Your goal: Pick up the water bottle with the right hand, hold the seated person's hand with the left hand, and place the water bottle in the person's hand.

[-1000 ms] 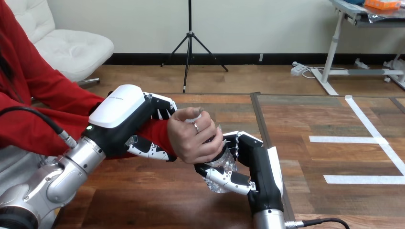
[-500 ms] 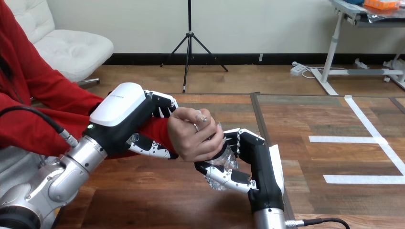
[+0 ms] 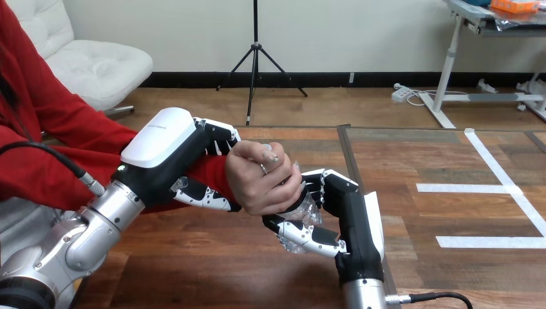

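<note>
The person's hand (image 3: 261, 187), reaching out of a red sleeve (image 3: 77, 138), is raised over a brown wooden table (image 3: 212, 264). White tape strips (image 3: 508, 188) lie on the table well to its right. The person's hand is closed round the top of a clear crinkled plastic water bottle (image 3: 304, 210) and hides most of it. Just right of it, the robot's right hand (image 3: 354, 215) curls fingers and thumb round the bottle's lower part. Just left of it, the left hand (image 3: 164, 151) clasps the person's wrist (image 3: 219, 172), fingers over and thumb under.

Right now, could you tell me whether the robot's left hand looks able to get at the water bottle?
Probably not. The left hand is curled round the person's wrist, and the water bottle is wrapped by the person's hand above and the right hand below.
</note>
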`<move>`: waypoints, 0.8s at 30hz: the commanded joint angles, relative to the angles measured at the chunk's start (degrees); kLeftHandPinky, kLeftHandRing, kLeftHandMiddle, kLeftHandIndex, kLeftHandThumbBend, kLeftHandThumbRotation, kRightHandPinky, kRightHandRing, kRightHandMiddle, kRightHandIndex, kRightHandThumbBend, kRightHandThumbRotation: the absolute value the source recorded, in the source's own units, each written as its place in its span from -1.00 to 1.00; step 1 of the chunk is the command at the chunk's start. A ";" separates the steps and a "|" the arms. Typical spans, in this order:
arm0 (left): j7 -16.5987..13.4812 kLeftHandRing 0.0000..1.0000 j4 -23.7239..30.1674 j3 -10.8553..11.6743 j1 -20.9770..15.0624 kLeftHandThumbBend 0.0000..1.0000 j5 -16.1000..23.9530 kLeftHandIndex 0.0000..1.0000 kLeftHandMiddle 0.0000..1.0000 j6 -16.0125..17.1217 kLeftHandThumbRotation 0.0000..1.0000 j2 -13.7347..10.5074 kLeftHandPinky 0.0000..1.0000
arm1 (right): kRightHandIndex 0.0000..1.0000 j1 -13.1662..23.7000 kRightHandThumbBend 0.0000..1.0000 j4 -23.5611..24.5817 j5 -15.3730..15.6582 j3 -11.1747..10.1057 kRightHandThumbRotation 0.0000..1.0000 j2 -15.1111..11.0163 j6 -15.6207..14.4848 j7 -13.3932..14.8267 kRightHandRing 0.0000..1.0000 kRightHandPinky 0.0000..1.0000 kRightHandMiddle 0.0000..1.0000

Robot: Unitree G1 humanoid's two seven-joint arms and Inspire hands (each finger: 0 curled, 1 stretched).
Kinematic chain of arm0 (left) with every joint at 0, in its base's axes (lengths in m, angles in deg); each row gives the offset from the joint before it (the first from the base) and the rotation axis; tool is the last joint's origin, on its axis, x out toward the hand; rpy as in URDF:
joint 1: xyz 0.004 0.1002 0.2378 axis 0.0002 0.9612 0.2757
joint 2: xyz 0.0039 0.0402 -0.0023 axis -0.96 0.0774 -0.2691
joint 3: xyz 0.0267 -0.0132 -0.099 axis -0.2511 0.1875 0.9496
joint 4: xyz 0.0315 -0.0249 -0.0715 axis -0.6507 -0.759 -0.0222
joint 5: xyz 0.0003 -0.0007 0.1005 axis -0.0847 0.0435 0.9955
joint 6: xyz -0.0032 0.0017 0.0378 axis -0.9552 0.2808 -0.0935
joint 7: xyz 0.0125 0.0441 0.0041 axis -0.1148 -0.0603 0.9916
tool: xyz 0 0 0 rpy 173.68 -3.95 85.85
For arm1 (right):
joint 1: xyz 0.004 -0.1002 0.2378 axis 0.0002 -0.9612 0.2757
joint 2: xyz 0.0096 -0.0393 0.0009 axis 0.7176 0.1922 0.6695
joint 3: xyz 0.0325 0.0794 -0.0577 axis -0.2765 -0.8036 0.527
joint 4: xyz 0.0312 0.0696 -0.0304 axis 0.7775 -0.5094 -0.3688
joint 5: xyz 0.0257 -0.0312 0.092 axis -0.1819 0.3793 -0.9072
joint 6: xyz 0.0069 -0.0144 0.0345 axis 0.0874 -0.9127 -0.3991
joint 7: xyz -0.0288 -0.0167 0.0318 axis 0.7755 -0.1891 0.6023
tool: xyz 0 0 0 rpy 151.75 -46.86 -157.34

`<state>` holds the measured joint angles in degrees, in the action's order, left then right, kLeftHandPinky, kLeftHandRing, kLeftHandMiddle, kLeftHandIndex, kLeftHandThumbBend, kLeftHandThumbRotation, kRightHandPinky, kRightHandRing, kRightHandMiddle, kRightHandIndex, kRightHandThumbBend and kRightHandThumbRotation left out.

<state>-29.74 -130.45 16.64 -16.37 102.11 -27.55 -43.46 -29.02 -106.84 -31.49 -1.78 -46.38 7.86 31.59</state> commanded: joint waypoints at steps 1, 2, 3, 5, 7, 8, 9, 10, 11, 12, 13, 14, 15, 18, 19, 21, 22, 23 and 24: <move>-0.38 -0.31 3.31 0.91 -3.66 0.66 -1.53 -0.12 -0.16 1.68 -0.99 2.62 -0.44 | -0.07 1.00 0.57 5.70 0.38 2.58 -1.00 9.22 0.86 -0.69 -0.18 -0.31 -0.07; -0.42 -0.31 3.22 0.91 -3.68 0.66 -1.52 -0.11 -0.16 1.73 -0.98 2.62 -0.44 | -0.07 1.00 0.56 5.68 0.39 2.56 -1.00 9.17 0.89 -0.68 -0.18 -0.30 -0.07; -0.46 -0.31 3.14 0.91 -3.70 0.66 -1.50 -0.11 -0.15 1.76 -0.98 2.63 -0.44 | -0.07 1.00 0.56 5.67 0.39 2.54 -1.00 9.12 0.90 -0.69 -0.18 -0.30 -0.07; -0.80 -0.30 2.95 0.85 -3.78 0.65 -1.19 -0.10 -0.15 1.85 -0.97 2.56 -0.44 | -0.07 1.03 0.56 5.56 0.32 2.44 -1.00 9.05 0.87 -0.67 -0.17 -0.29 -0.06; -0.88 -0.30 2.84 0.82 -3.80 0.64 -1.06 -0.10 -0.15 1.84 -0.96 2.49 -0.43 | -0.07 1.01 0.56 5.57 0.27 2.39 -1.00 9.01 0.75 -0.69 -0.16 -0.29 -0.06; -0.83 -0.29 2.81 0.81 -3.80 0.64 -1.06 -0.10 -0.14 1.80 -0.95 2.47 -0.43 | -0.06 0.99 0.56 5.60 0.25 2.37 -1.00 8.99 0.67 -0.70 -0.16 -0.28 -0.06; -0.80 -0.29 2.78 0.81 -3.80 0.64 -1.05 -0.09 -0.14 1.78 -0.94 2.46 -0.42 | -0.06 0.99 0.56 5.61 0.24 2.36 -1.00 8.98 0.62 -0.72 -0.16 -0.28 -0.06; -0.97 -0.29 2.72 0.75 -3.84 0.63 -0.81 -0.09 -0.14 1.77 -0.93 2.37 -0.42 | -0.06 0.97 0.56 5.63 0.21 2.34 -1.00 8.92 0.38 -0.78 -0.16 -0.28 -0.06; -1.11 -0.28 2.68 0.70 -3.88 0.63 -0.62 -0.08 -0.13 1.77 -0.91 2.32 -0.41 | -0.06 0.96 0.56 5.64 0.19 2.32 -1.00 8.88 0.22 -0.83 -0.15 -0.28 -0.05; -1.20 -0.27 2.64 0.67 -3.91 0.63 -0.49 -0.08 -0.12 1.77 -0.90 2.29 -0.40 | -0.05 0.95 0.57 5.65 0.18 2.32 -1.00 8.85 0.10 -0.86 -0.15 -0.28 -0.05; -1.09 -0.26 2.54 0.70 -3.90 0.63 -0.57 -0.07 -0.12 1.87 -0.89 2.20 -0.39 | -0.05 0.90 0.57 5.90 0.66 2.35 -1.00 8.75 -0.49 -0.34 -0.15 -0.28 -0.04; -0.97 -0.23 2.47 0.74 -3.89 0.64 -0.67 -0.04 -0.09 1.95 -0.84 2.15 -0.35 | -0.03 0.86 0.60 6.10 1.03 2.39 -1.00 8.68 -0.90 0.05 -0.14 -0.27 -0.02; -0.89 -0.22 2.43 0.76 -3.89 0.64 -0.74 -0.03 -0.08 2.00 -0.82 2.12 -0.33 | -0.02 0.83 0.61 6.27 1.27 2.41 -1.00 8.63 -1.20 0.31 -0.14 -0.27 -0.01; -1.39 -0.16 2.52 0.61 -3.91 0.67 0.02 0.02 -0.03 1.78 -0.75 1.83 -0.27 | 0.02 0.83 0.67 6.52 1.98 2.47 -1.00 8.46 -2.03 1.20 -0.11 -0.25 0.02; -1.44 -0.14 2.63 0.59 -3.85 0.68 0.19 0.04 -0.02 1.62 -0.72 1.70 -0.25 | 0.03 0.73 0.69 6.75 2.34 2.51 -1.00 8.40 -2.54 1.70 -0.10 -0.24 0.03; -1.42 -0.08 2.73 0.61 -3.78 0.71 0.31 0.10 0.04 1.47 -0.65 1.59 -0.17 | 0.07 0.59 0.74 7.08 2.74 2.60 -1.00 8.34 -3.16 2.28 -0.06 -0.18 0.07; -1.26 -0.05 2.87 0.62 -3.69 0.72 0.34 0.12 0.06 1.33 -0.63 1.46 -0.15 | 0.08 0.41 0.76 7.44 2.90 2.67 -0.99 8.28 -3.90 2.43 -0.04 -0.15 0.08; -1.14 0.02 2.95 0.62 -3.63 0.74 0.36 0.20 0.14 1.25 -0.56 1.39 -0.08 | 0.15 0.27 0.81 7.71 2.98 2.74 -0.91 8.24 -4.41 2.50 0.06 -0.06 0.15; -1.06 0.05 3.00 0.63 -3.60 0.75 0.37 0.23 0.17 1.19 -0.53 1.34 -0.06 | 0.17 0.16 0.83 7.95 3.04 2.81 -0.88 8.20 -4.81 2.56 0.10 -0.02 0.18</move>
<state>-29.76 -130.46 16.64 -16.36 102.49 -27.12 -43.23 -29.88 -104.28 -30.09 -1.33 -46.51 4.60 33.21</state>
